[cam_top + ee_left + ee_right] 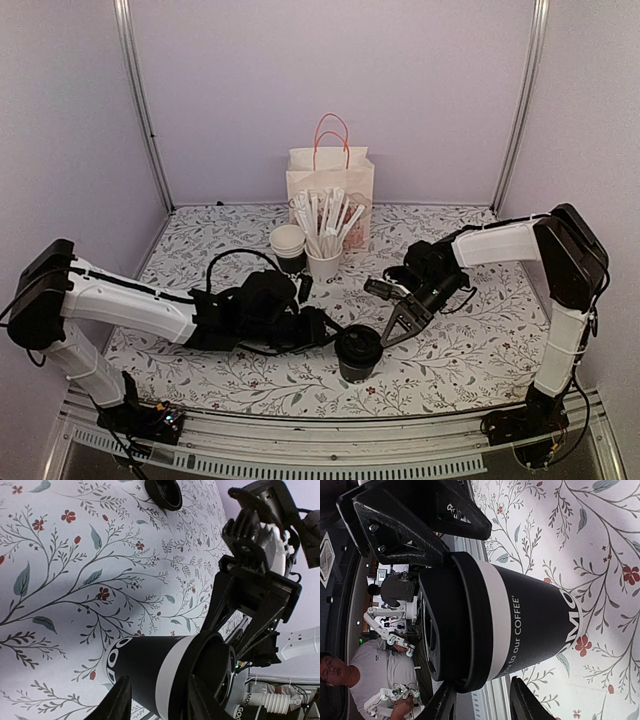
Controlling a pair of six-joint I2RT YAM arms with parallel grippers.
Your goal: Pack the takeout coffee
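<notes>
The takeout coffee (357, 352), a dark paper cup with a white band and a round black lid, stands upright on the floral tablecloth near the front. My left gripper (328, 330) is just left of it, turned on its side and open. In the left wrist view the cup (145, 677) lies close beyond the spread fingers (117, 705) of the gripper (157, 707). My right gripper (398, 325) is just right of the cup and open. In the right wrist view the cup (520, 625) fills the frame beyond the gripper (485, 705). Neither gripper holds it.
A white paper bag with orange handles (330, 185) stands open at the back. In front of it are a stack of lidless white-rimmed cups (288, 245) and a white cup of wrapped sticks (325, 262). A dark round object (164, 492) sits farther off.
</notes>
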